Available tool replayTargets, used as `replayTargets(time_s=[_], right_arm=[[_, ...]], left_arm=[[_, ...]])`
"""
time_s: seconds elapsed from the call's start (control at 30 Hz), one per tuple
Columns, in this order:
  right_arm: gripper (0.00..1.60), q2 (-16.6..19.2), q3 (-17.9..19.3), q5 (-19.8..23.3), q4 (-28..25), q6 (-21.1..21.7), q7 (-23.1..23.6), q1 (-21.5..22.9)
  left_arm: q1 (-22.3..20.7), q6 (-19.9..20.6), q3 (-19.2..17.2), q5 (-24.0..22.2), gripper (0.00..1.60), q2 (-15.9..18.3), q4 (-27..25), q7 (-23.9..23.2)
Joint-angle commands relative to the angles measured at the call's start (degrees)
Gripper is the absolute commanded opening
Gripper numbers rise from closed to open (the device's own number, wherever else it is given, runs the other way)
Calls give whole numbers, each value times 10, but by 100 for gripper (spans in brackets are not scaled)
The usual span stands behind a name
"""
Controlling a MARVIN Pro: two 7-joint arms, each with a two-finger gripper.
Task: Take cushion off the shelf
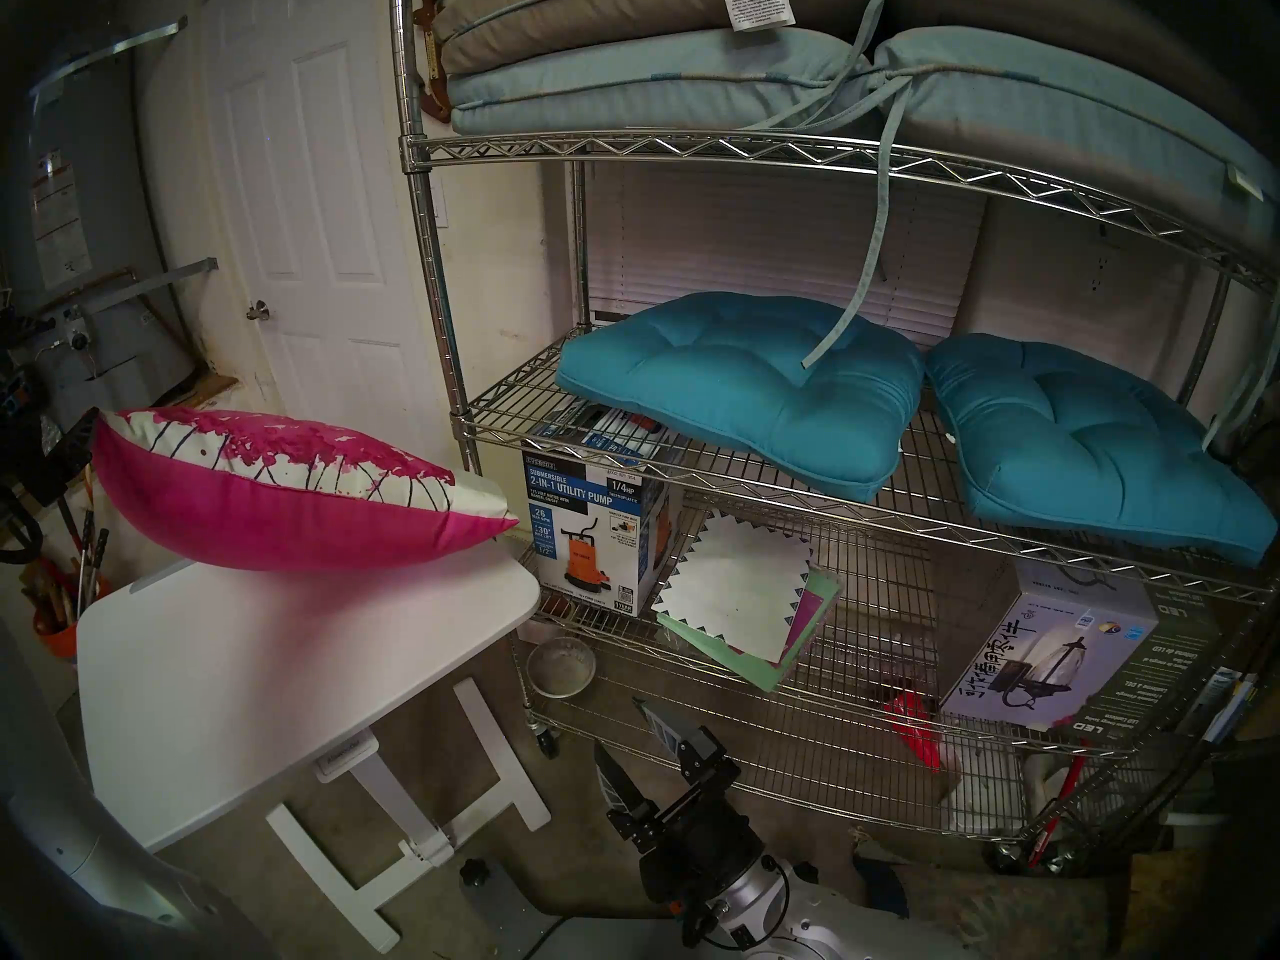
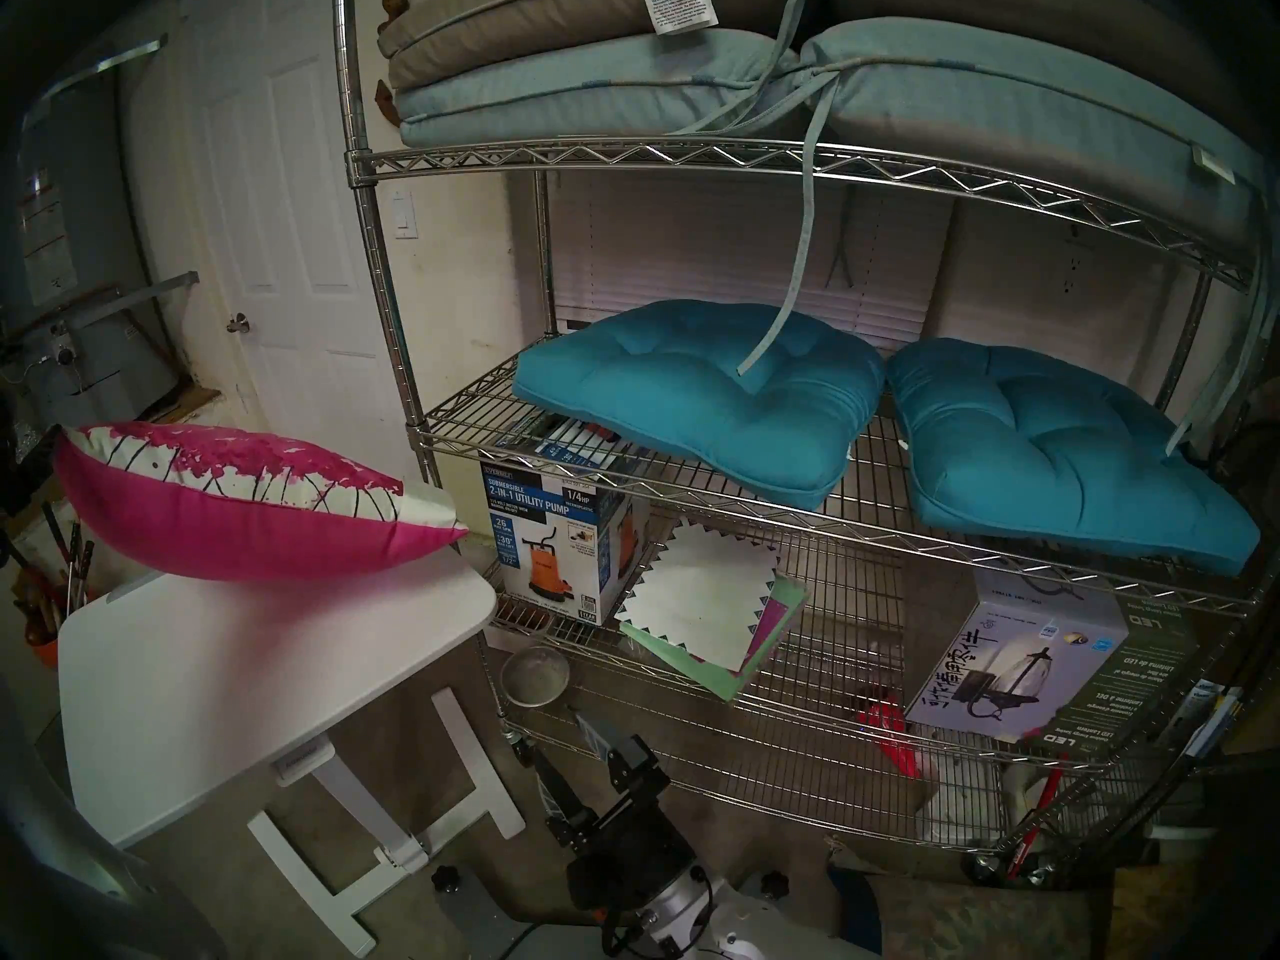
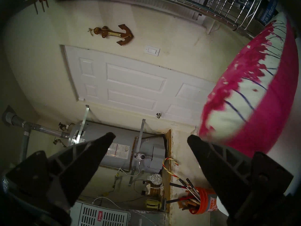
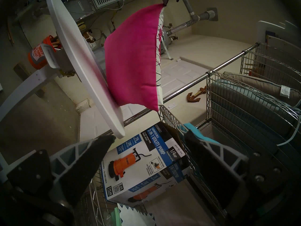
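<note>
A garage corner seen from the robot's head. On the left, a plump square cushion, white on top with magenta splatter and thin black lines, solid magenta underneath, is off the rack and over a small white table. It is tilted, its left end higher than its right. Its lower right part appears to meet the table's far right corner, and its right tip points toward the rack. A pink reflection shows on the tabletop below it.

The left gripper sits at the cushion's left end. In the left wrist view its two black fingers stand wide apart with only the wall and a water heater between them; the cushion lies just outside one finger. In the right wrist view one black fingertip of it seems to touch the cushion's upper corner, and whether it presses on the fabric cannot be told.

To the right stands the shelf, a tall chrome wire rack with zigzag edges. Its top tier in view holds pale blue-grey pads with dangling ties. The middle tier holds two teal tufted seat cushions. Below are a utility pump box, paper sheets and a lantern box.

The right gripper is low in the near centre, in front of the rack's bottom tier, fingers spread wide and empty.
</note>
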Motion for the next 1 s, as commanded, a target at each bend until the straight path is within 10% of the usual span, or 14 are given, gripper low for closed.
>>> replayTargets(time_s=[0.0,0.97], right_arm=[[160,-1,1,0,-13,-1,-5,0],[160,-1,0,0,-12,-1,-5,1]], left_arm=[[-8,-10,0,2,160,11,-4,13],[48,-168,28,-31,160,-61,-10,81]])
